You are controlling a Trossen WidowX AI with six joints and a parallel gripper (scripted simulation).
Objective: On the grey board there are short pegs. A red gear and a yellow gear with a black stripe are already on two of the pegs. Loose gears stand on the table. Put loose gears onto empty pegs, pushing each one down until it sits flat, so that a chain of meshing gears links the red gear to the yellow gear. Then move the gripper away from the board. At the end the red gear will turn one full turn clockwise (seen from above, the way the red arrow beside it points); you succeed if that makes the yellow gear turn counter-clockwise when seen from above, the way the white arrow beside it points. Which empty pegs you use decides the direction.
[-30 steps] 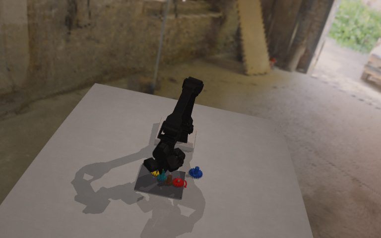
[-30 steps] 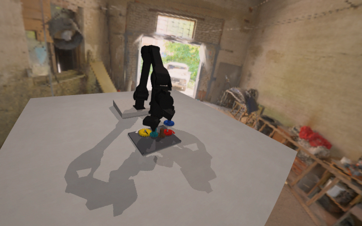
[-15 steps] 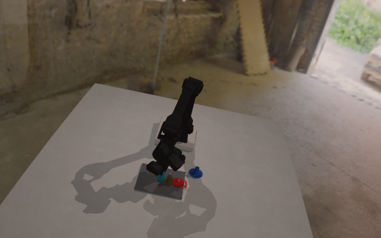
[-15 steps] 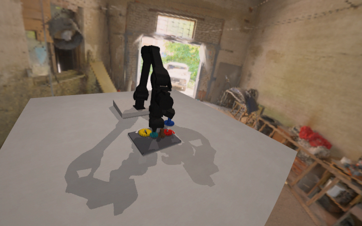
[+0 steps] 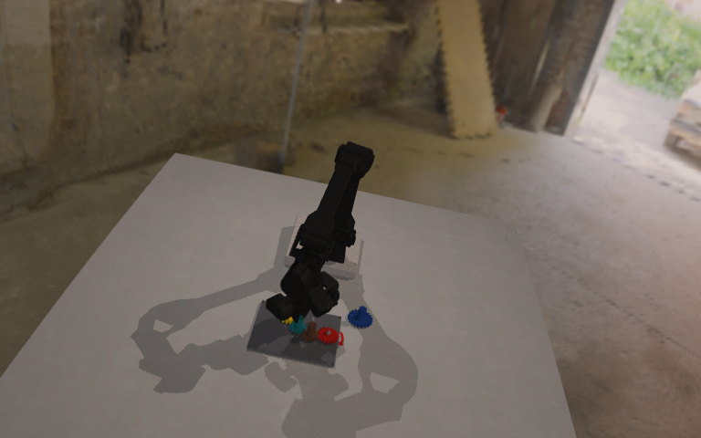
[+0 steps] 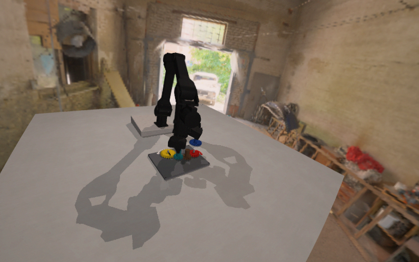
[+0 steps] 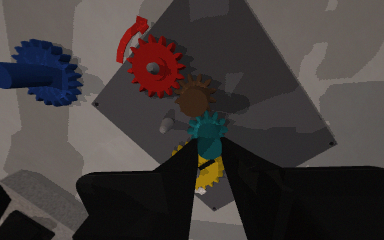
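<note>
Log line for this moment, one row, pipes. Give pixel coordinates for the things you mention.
gripper (image 5: 298, 318) (image 6: 178, 151) (image 7: 208, 142): shut on teal gear (image 5: 297, 326) (image 6: 178, 156) (image 7: 208, 127) | brown gear (image 5: 310, 333) (image 6: 186, 155) (image 7: 194, 100): on board, beside red gear (image 5: 328, 335) (image 6: 194, 153) (image 7: 156, 67) | blue gear (image 5: 360, 318) (image 6: 195, 142) (image 7: 47, 72): off board | seating of teal gear: cannot tell

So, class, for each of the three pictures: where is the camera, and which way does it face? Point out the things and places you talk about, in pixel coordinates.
Top: high beyond the board (image 5: 268, 340) (image 6: 166, 170) (image 7: 280, 115), looking down and back toward the arm's base; nearly the whole arm shows.
Exterior: lower, also facing the arm from the board's side, toward the doorway; nearly the whole arm shows.
Wrist: on the arm, looking down past the hand's two black fingers at the board.
Top and exterior share the table and base slab (image 5: 340, 269) (image 6: 154, 132).
</note>
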